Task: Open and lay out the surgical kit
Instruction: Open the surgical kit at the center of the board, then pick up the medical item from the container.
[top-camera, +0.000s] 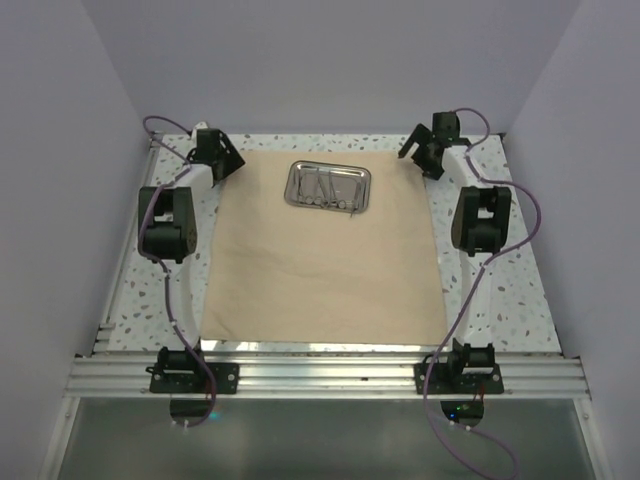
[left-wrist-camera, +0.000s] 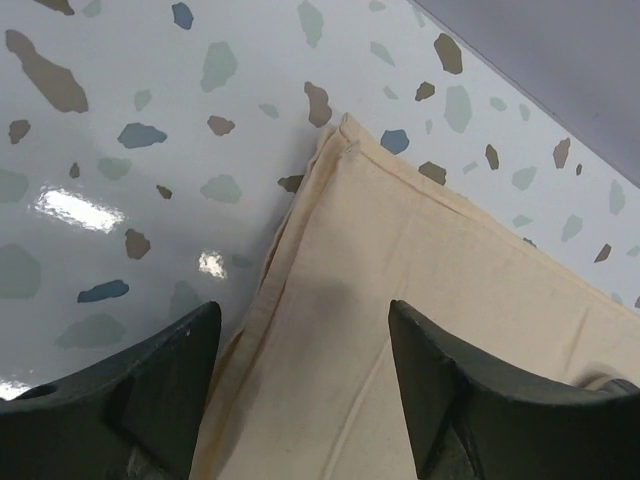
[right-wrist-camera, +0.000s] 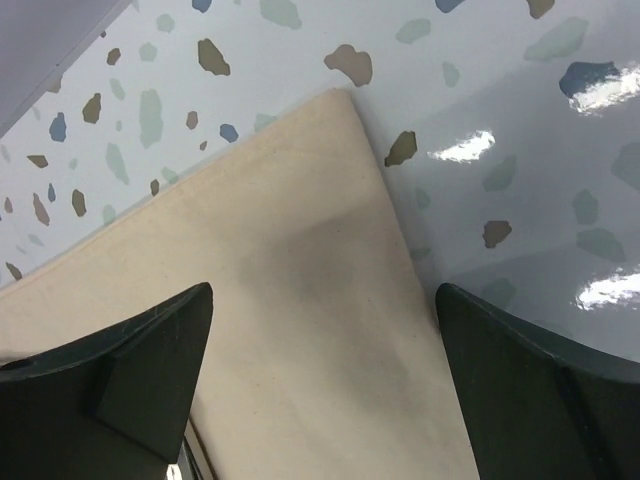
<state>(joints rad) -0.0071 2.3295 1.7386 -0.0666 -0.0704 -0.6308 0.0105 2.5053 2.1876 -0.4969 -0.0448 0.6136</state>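
We see the beige cloth wrap (top-camera: 325, 250) spread open and flat across the speckled table (top-camera: 150, 290), reaching from the near rail almost to the far wall. On the cloth, toward 12 o'clock from its centre, sits the small steel tray (top-camera: 366, 180), lying crosswise. The slim metal instruments (top-camera: 325, 190) lie side by side inside it. One of them pokes over the tray's near rim at about 5 o'clock, and we cannot tell the pieces apart at this size.

The left gripper (top-camera: 222, 155) is at the cloth's 10 o'clock corner. In its wrist view the jaws stand wide apart with nothing between them. The hemmed corner of the cloth runs up through the gap and ends toward 12 o'clock, just past the tips.

The right gripper (top-camera: 420, 150) is at the 2 o'clock corner. Its jaws are also spread wide and hold nothing. Its wrist view shows that corner of the cloth lying smooth below the gap, pointing to 12 o'clock.

We cannot tell whether either gripper touches the cloth or hangs just above it.
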